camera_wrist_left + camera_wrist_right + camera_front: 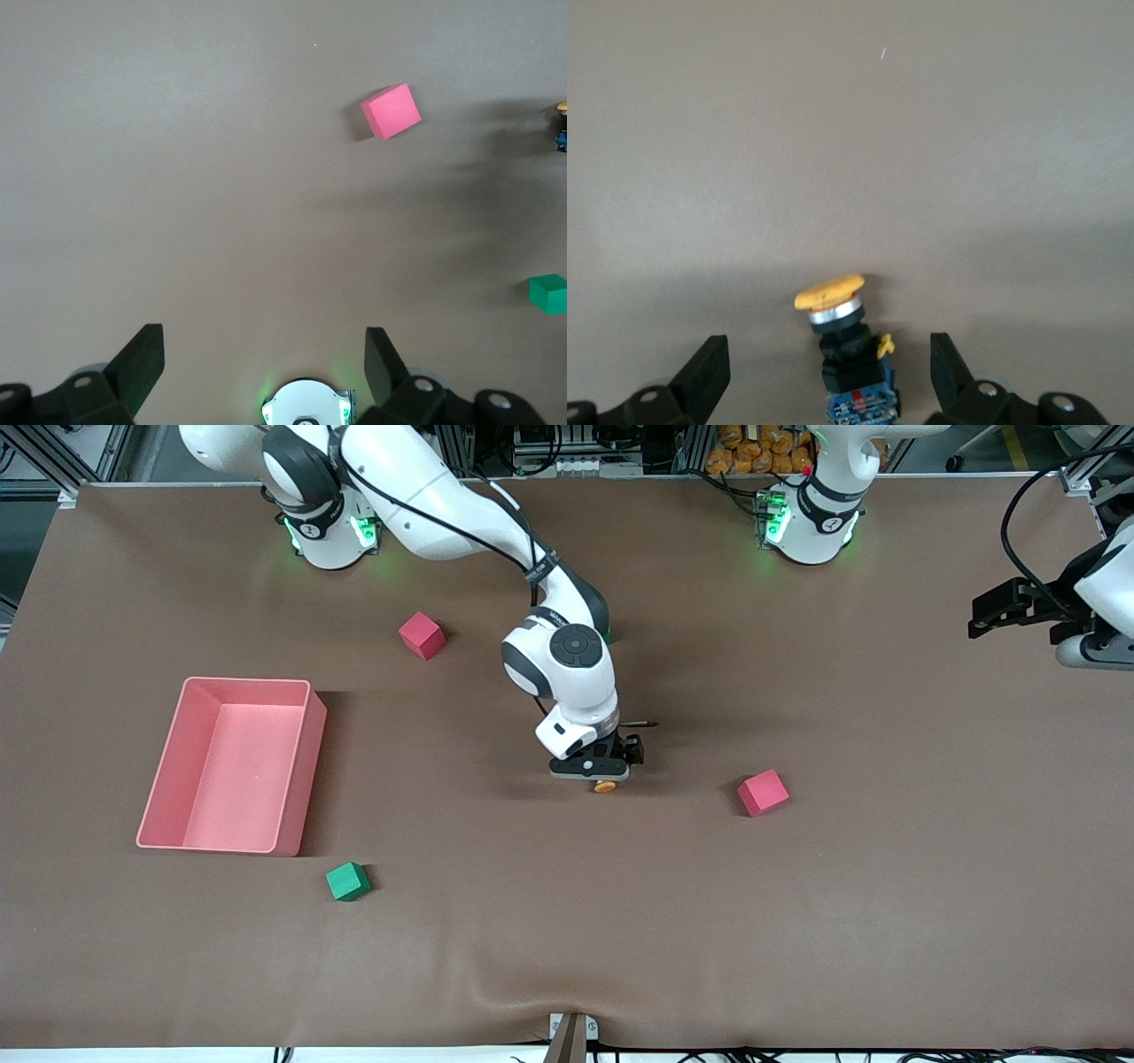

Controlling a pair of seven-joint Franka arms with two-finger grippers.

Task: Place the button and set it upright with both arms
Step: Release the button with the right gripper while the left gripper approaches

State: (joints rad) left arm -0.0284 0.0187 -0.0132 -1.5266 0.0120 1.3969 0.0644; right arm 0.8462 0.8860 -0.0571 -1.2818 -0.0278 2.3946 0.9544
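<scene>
Near the middle of the brown tabletop (797, 921) the right gripper (595, 772) sits low over the button (606, 786), jaws spread wide with the button lying between them, not clamped; its orange cap points toward the front camera. Bare tabletop stretches from there to the front edge. A red cube (763, 792) lies just toward the left arm's end. The left gripper (1010, 607) waits over that end's edge, jaws released. The pink bin (297, 775) holds nothing; a green cube (347, 881) sits nearer the camera beside it.
</scene>
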